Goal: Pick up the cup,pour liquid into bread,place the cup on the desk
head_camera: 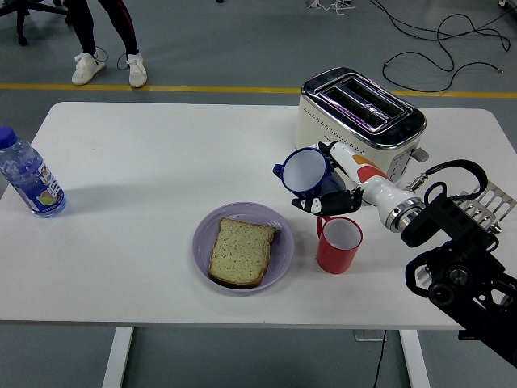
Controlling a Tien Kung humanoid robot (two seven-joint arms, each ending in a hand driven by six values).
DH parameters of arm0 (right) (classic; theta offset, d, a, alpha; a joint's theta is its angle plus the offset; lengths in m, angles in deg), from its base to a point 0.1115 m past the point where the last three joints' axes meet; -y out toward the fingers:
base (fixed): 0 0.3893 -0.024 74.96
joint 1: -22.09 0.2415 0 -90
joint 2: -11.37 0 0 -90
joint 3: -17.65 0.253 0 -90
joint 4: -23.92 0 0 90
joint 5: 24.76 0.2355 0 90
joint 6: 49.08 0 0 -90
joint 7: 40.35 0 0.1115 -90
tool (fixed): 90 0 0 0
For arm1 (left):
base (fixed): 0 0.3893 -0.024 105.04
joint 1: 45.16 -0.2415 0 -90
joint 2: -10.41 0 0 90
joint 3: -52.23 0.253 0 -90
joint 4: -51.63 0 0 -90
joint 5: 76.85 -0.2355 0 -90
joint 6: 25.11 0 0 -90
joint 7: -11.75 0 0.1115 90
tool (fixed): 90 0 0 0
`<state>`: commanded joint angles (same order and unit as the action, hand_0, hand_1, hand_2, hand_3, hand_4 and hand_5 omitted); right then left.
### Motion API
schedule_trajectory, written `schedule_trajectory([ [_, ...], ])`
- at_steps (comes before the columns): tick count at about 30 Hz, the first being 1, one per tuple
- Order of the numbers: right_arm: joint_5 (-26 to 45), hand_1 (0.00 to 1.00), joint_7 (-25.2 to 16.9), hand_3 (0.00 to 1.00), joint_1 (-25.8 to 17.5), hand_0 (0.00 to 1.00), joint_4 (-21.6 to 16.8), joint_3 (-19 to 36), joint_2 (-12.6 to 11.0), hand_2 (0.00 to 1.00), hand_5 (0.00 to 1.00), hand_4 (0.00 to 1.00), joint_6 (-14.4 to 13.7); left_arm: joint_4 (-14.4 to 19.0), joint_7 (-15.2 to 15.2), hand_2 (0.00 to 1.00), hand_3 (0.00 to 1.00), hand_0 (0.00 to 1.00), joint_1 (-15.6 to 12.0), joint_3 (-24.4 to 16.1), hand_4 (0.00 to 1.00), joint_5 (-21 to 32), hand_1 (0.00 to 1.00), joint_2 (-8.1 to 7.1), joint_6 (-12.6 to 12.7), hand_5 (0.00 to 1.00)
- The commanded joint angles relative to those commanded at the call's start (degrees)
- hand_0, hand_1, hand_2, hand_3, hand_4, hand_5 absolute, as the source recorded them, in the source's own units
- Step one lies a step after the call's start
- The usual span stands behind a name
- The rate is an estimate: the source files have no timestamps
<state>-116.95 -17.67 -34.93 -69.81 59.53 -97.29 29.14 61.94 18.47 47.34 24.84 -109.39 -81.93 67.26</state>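
Above the table (161, 162), just in front of the toaster (359, 129), a blue cup (305, 171) is held aloft by the right hand (335, 192), whose black fingers (319, 204) are wrapped around its lower side. The cup is tipped, its white inside turned toward the camera and to the left, its handle pointing left. The right arm is stretched in from the lower right corner, white forearm angled up and left past the toaster's front, black wrist and joint housings trailing toward the table's near right edge. A red cup (338, 244) is seen upright directly below the hand, forward of the toaster. Left of the red cup, a purple plate (279, 267) is set down with a slice of bread (241, 250) lying flat on it; the blue cup is held up and to the right of the plate's rim, not over the bread. Far left of the toaster, a water bottle (28, 178) is stood near the table's edge.
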Motion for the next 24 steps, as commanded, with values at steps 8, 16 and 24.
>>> schedule_trajectory([
  [8,-6.0,0.319,-0.7,0.522,6.5,0.297,4.9,-7.3,3.0,0.481,0.058,0.649,-0.7,0.0,0.1,0.739,0.661,0.675,-0.4,0.2,0.415,0.0,0.712,-0.01,0.0,0.944],
  [16,-15.4,0.334,-0.5,0.524,13.4,0.305,10.7,-15.4,5.2,0.477,0.071,0.629,-0.2,0.0,0.0,0.738,0.657,0.671,-0.4,1.1,0.413,0.9,0.712,-0.03,0.0,0.942],
  [24,-25.8,0.348,1.9,0.526,18.4,0.325,15.1,-23.2,6.0,0.48,0.076,0.615,0.8,0.0,0.0,0.738,0.659,0.671,-0.6,1.7,0.414,1.5,0.712,-0.17,0.0,0.94],
])
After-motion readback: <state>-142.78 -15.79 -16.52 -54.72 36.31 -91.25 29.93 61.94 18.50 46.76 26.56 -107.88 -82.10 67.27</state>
